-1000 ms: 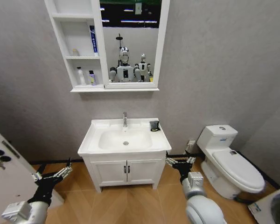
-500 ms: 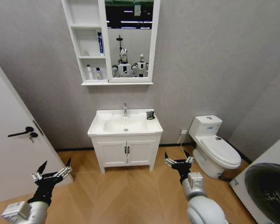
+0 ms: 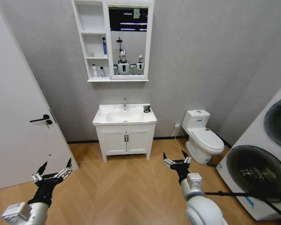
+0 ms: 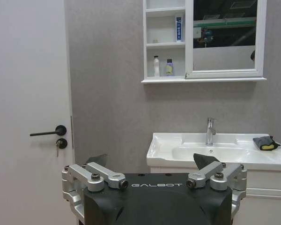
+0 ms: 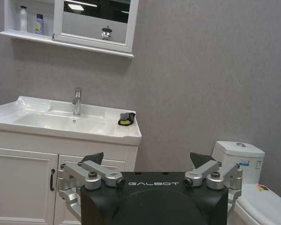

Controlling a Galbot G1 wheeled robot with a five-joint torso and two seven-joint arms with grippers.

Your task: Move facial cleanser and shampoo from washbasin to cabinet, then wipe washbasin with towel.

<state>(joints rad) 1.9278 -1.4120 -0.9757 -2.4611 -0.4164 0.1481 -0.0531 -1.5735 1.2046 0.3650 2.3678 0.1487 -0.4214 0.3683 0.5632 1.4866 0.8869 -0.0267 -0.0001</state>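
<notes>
A: Left pincer low over the wood floor, fingers spread wide, nothing in them. Right pincer the same: splayed open, empty, low and to the right. Both well apart from the vanity.

B: And outward from there?

A: Washbasin against the far wall, chrome tap at the back. Towel sits dark and folded on the rim's right rear corner, something yellow tucked in it in the wrist views. Cabinet hangs above beside the mirror; two small bottles stand in its lowest compartment, a blue and white tube in the middle one. No bottles visible on the basin surface, so I judge the moving step done and the wiping not begun.

B: Risks?

A: Door close on the left, toilet and washing machines on the right; a drive toward the basin could clip any of them. The towel is perched at the corner edge, so a clumsy reach might knock it to the floor.

B: Any writing?

A: "GALBOT" on both wrist housings. Bottle and tube labels too small to read
</notes>
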